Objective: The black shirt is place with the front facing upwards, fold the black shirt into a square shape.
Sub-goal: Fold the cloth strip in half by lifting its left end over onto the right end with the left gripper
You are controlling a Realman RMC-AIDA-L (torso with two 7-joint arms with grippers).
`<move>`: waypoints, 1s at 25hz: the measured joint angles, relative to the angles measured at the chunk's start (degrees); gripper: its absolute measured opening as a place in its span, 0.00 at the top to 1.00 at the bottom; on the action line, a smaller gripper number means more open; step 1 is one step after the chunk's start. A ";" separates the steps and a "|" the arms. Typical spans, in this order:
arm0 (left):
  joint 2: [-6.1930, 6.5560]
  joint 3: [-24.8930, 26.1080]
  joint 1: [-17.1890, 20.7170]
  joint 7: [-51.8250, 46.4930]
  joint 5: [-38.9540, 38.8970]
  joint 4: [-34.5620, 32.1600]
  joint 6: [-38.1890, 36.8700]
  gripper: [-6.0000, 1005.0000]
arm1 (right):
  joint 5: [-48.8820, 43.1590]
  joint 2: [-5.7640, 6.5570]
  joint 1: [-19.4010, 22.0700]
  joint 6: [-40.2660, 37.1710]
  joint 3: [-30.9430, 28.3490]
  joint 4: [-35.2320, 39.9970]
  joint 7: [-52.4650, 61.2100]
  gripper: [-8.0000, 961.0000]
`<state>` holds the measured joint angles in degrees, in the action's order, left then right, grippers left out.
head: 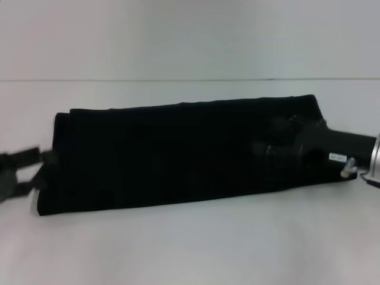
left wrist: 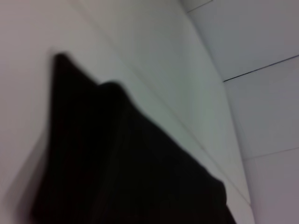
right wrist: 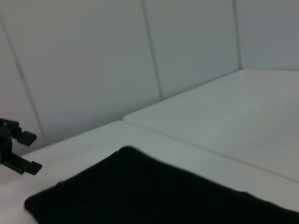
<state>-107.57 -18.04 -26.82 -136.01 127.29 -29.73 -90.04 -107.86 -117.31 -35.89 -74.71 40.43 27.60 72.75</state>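
Observation:
The black shirt (head: pixel 178 154) lies folded into a long narrow band across the white table, running left to right. No lettering or neck label shows. It also fills the near part of the left wrist view (left wrist: pixel 131 168) and the right wrist view (right wrist: pixel 163 196). My left gripper (head: pixel 35 173) is open at the shirt's left end, level with its edge; it also shows far off in the right wrist view (right wrist: pixel 23 151). My right gripper (head: pixel 279 139) reaches in from the right and sits over the shirt's right end, black against black cloth.
The white table (head: pixel 178 249) extends in front of and behind the shirt. A pale wall (head: pixel 178 35) rises at the table's far edge, and its panels fill the upper part of the right wrist view (right wrist: pixel 187 56).

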 joint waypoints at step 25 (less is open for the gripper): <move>-0.72 -0.99 3.92 -11.83 2.01 4.92 7.59 0.14 | 0.38 -2.48 1.86 2.09 0.82 -2.28 -9.69 0.01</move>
<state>-108.29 -19.03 -22.91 -147.85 129.29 -24.80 -82.45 -107.48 -119.79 -34.03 -72.62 41.25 25.32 63.06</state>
